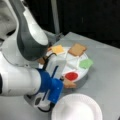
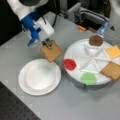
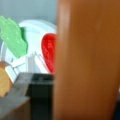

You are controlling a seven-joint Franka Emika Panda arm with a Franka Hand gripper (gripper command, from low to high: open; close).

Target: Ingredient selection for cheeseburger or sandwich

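Toast slice in the pinch, hanging over the gap between tray and plate.

In a front view, your gripper (image 2: pixel 47 44) pinches a toast slice (image 2: pixel 51 52) by its top edge, above the white plate (image 2: pixel 27 85) rim nearest the divided tray (image 2: pixel 75 53). In a front view, the arm hides that pinch (only a toast corner (image 1: pixel 69 84) shows). In the wrist view, toast fills the right half; so shallow a hold may let it slip.
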